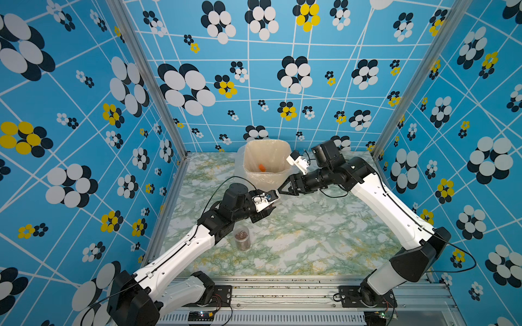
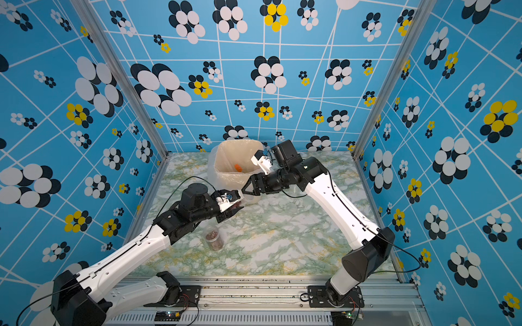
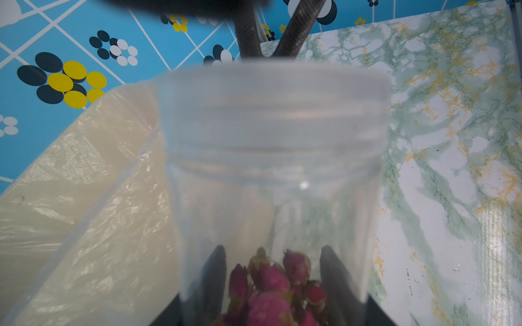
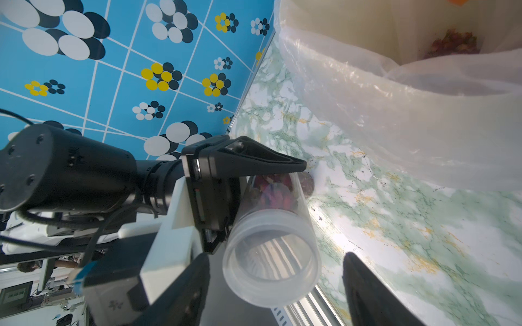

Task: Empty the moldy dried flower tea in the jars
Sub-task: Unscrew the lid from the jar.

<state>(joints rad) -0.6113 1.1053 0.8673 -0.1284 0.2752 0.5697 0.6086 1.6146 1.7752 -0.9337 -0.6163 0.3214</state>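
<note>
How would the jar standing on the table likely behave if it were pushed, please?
The standing jar is taller than wide, so a high push would probably tip it; once down, its round wall would likely let it roll. Holding only dried buds, it seems light, and may slide easily on the smooth table.

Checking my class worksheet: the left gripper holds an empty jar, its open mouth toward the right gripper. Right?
Not empty: the left wrist view shows pink dried buds inside the jar. The left gripper holds it, open mouth toward the right gripper.
</note>
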